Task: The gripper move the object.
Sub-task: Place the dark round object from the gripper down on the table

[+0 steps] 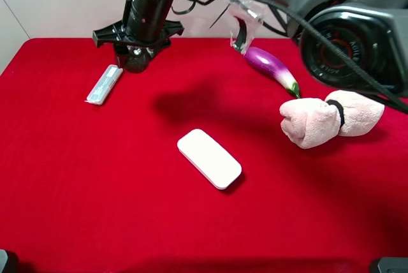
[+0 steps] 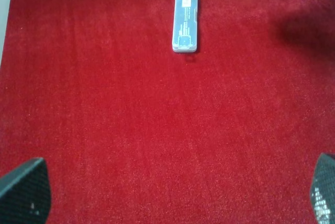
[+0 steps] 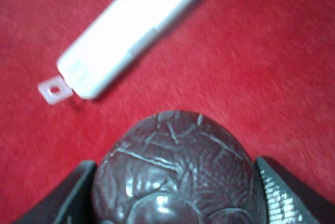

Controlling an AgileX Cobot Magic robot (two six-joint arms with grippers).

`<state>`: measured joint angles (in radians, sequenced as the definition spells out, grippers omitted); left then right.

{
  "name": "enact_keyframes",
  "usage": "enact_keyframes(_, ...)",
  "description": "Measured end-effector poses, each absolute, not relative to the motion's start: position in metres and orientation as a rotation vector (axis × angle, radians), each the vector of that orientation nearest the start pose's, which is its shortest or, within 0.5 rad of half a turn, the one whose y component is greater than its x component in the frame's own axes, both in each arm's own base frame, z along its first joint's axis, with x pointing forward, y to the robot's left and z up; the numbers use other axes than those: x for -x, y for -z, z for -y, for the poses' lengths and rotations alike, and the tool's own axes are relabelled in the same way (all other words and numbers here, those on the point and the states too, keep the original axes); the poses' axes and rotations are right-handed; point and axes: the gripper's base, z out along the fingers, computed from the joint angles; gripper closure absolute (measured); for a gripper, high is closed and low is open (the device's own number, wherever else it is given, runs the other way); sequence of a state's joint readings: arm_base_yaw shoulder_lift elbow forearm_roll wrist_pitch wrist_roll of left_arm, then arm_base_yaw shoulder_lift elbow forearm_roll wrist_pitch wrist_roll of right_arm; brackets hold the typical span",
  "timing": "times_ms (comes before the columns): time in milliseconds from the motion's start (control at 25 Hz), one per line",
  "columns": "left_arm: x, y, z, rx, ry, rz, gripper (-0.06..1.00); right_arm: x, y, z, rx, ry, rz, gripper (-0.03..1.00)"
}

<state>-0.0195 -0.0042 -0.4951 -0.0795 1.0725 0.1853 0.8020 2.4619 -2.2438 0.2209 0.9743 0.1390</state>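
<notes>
Ball (image 3: 172, 150) in right gripper (image 3: 178, 185), its pattern clear only wrist-side

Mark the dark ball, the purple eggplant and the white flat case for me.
dark ball (image 3: 175, 174): right wrist view, on its cracked, glossy upper surface.
purple eggplant (image 1: 269, 67): exterior high view, on the middle of its body.
white flat case (image 1: 209, 158): exterior high view, on the centre of its top face.

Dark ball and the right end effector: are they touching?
Touching. Right wrist view: the ball sits between both fingers of the right end effector, no gap.
</notes>
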Motion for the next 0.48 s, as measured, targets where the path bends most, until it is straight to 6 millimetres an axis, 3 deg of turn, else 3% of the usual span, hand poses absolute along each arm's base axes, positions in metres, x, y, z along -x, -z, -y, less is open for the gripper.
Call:
enact_keyframes(400,0.006,-0.275,0.006,-0.214,-0.007,-2.043,-0.05,-0.366,-0.156,-0.416,0.789,-0.620,-2.516,0.52)
enact_keyframes(480,0.006,-0.275,0.006,-0.214,-0.007,-2.043,-0.05,-0.367,-0.144,-0.420,0.799,-0.618,-2.504,0.52)
